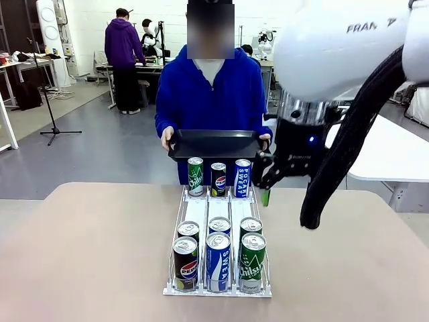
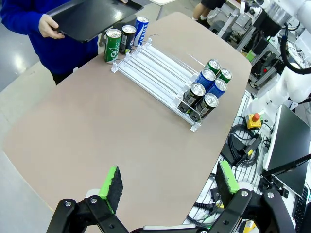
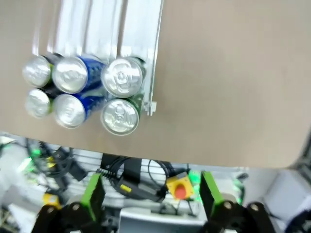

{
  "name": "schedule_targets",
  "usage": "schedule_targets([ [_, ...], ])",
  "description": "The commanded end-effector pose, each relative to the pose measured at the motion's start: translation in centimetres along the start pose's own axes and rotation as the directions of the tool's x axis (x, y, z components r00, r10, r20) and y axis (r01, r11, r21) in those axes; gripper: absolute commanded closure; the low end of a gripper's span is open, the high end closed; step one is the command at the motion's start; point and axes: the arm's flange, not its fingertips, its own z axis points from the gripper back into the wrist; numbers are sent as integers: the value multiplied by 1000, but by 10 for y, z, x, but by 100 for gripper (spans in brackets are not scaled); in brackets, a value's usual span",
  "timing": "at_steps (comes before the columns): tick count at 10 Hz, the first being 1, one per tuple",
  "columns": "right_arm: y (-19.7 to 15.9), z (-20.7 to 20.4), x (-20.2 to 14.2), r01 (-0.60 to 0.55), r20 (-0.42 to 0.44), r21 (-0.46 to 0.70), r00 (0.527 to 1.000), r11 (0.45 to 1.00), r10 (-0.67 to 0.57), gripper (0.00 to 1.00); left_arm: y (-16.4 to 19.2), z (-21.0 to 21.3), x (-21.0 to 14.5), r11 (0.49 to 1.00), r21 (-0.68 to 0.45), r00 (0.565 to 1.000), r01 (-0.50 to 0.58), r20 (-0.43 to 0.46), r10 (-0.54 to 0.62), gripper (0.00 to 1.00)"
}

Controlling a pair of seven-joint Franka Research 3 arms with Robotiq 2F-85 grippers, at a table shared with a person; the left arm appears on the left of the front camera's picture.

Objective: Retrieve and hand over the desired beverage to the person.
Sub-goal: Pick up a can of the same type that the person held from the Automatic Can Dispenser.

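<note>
A white three-lane rack (image 1: 198, 209) lies in the middle of the tan table. At its far end stand a green can (image 1: 195, 176), a black Pepsi can (image 1: 218, 179) and a blue Pocari Sweat can (image 1: 242, 178). Several more black, blue and green cans (image 1: 218, 261) fill its near end. Behind the table the person (image 1: 211, 94) in a blue hoodie holds a black tray (image 1: 214, 144) with both hands. My right gripper (image 1: 265, 182) hangs open high up by the rack's near right end. In its wrist view it (image 3: 151, 193) looks down on the near cans (image 3: 82, 90). My left gripper (image 2: 169, 182) is open, high over bare table.
The table's near edge runs below the cans, with cables and a red stop button (image 3: 177, 187) beneath it. A white table (image 1: 389, 151) stands at the right. A person in purple (image 1: 123, 57) stands far back left. Bare tabletop lies on both sides of the rack.
</note>
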Motion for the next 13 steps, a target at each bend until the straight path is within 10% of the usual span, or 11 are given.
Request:
schedule_targets([
  [1,15,-30,-16,88,-22,29,996,996,-87,0,1,2,0,1000,-11,1000,22,17,-22,0],
  [13,35,-111,6,192,71,79,978,978,-198,0,1,2,0,1000,-11,1000,22,17,-22,0],
])
